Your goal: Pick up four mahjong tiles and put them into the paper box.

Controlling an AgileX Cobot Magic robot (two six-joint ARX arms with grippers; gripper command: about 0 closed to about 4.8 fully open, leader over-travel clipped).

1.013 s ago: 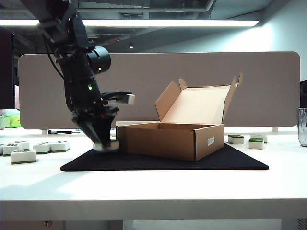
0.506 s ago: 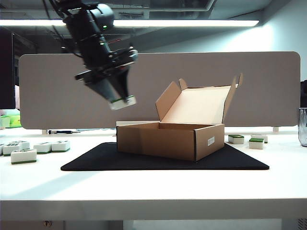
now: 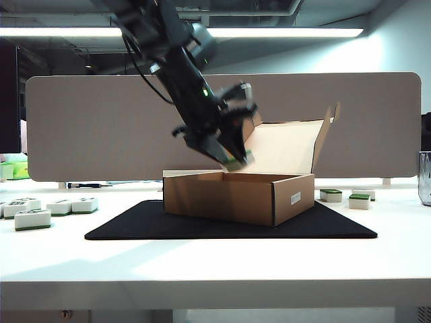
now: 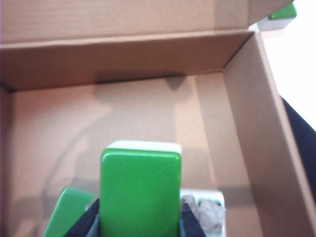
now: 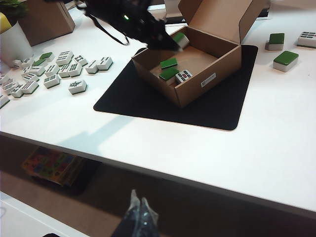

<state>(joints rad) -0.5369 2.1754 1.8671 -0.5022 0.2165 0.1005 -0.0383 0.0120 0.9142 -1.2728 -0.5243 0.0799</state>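
Hovering: the left gripper (image 3: 236, 160) hangs above the open paper box (image 3: 237, 196), clamped on a green-backed mahjong tile (image 4: 140, 190).
Box floor: three tiles (image 5: 169, 63) lie inside near one wall; the remaining floor is bare cardboard.
Edges: box sits on the black mat (image 3: 229, 225); lid stands upright behind.
Right gripper (image 5: 137, 207): high, out past the table's front edge, fingers together, holding nothing.
Loose tiles (image 5: 59, 69): scattered on the table, well apart from the box.
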